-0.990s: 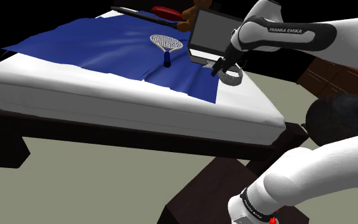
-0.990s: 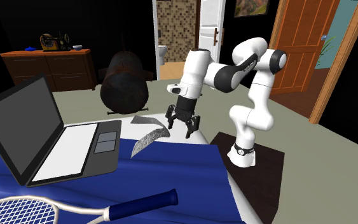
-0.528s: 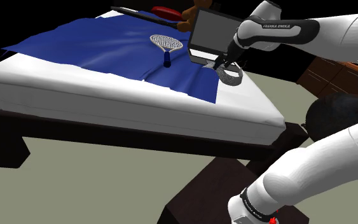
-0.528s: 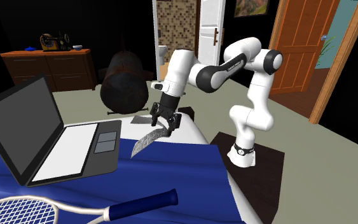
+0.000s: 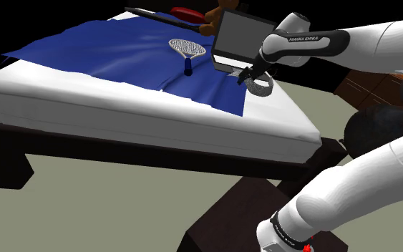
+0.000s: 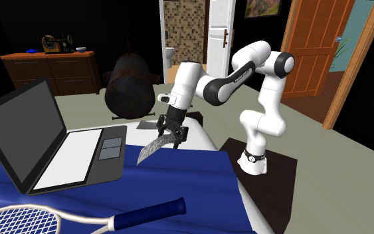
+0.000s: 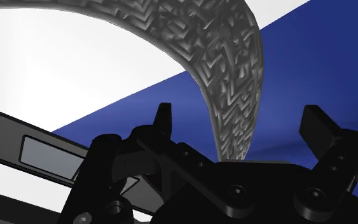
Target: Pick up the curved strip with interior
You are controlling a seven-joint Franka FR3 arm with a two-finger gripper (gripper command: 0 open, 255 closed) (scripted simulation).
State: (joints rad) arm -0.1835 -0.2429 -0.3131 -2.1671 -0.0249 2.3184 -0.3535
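The curved strip (image 6: 152,144) is a grey band with a zigzag relief, lying on the white bed just off the corner of the blue blanket, beside the laptop. In the shoulder view the curved strip (image 5: 263,88) sits right under my hand. My black gripper (image 6: 173,133) hangs down over the strip's end nearest the blanket. Seen from the wrist, the curved strip (image 7: 231,70) arches up and runs down between the fingers of my gripper (image 7: 240,118). The fingers stand apart on either side and neither touches it. The gripper (image 5: 248,78) is open.
An open laptop (image 6: 59,143) rests on the blue blanket (image 5: 121,54) close to the strip. A racket (image 5: 187,48) lies farther along the bed (image 5: 278,125). A dark round object (image 6: 129,83), a dresser (image 6: 52,66) and an orange door (image 6: 315,46) stand beyond the bed.
The arm has swung toward the laptop and lowered, bringing the open gripper from beside the strip down over its end. The strip has not moved.
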